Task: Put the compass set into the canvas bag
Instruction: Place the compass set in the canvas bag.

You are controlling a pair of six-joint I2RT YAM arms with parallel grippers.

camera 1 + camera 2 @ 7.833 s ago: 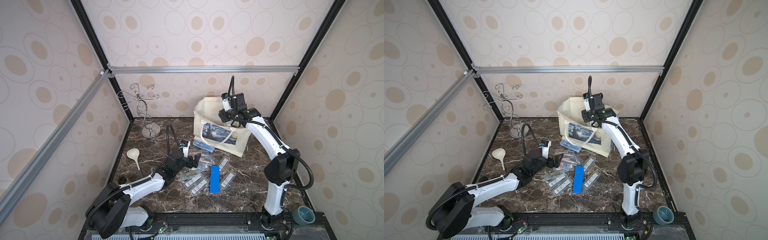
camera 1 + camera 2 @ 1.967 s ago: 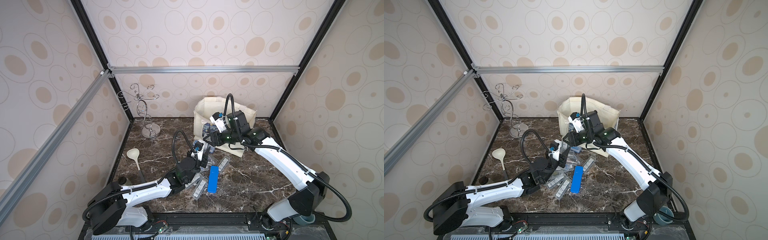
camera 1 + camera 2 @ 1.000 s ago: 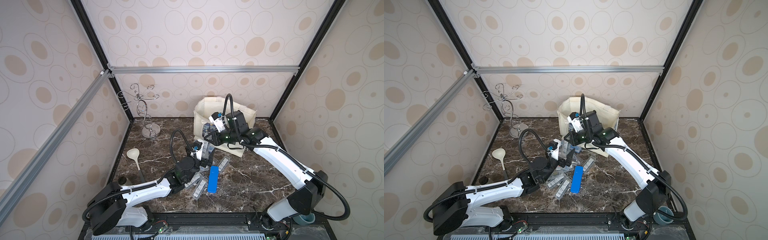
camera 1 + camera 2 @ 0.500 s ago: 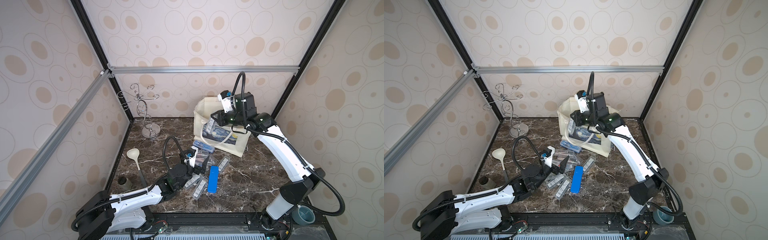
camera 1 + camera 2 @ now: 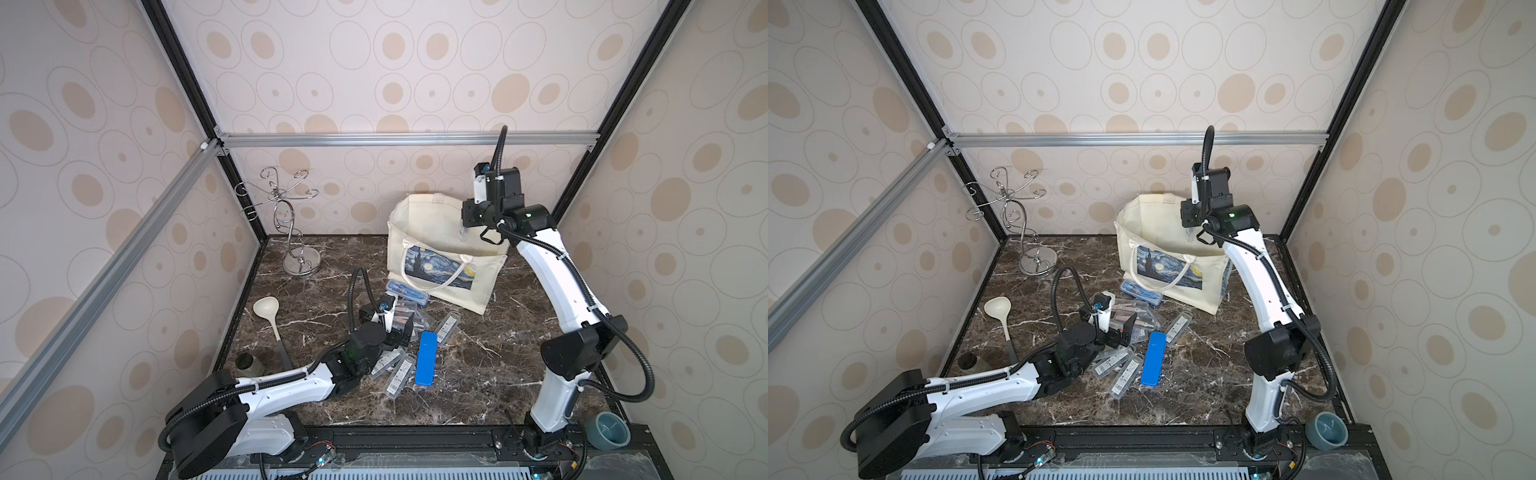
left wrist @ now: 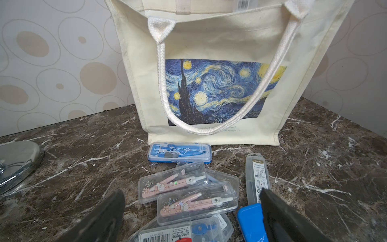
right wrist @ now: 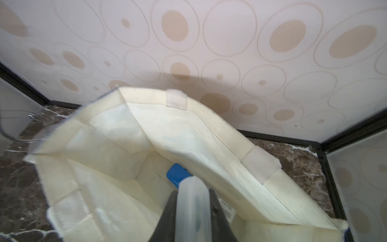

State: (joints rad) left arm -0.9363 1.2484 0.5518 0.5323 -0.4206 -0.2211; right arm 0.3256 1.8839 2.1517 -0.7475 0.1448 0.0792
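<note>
On the left a ladle [image 5: 268, 309] lies on the marble table [image 5: 478, 365]. The left gripper [image 6: 191, 197] hangs low, its jaws spread wide with nothing between them, just above a heap of boxed compass sets [image 6: 196, 202], two of them pink. A solid blue case [image 5: 427, 359] lies beside the heap. Behind stands the canvas bag [image 5: 399, 249], mouth open, with a blue box [image 7: 178, 172] at its bottom. Over that mouth the right gripper [image 7: 192, 193] is clamped on a clear compass set [image 7: 191, 209], pointing it down into the bag.
</note>
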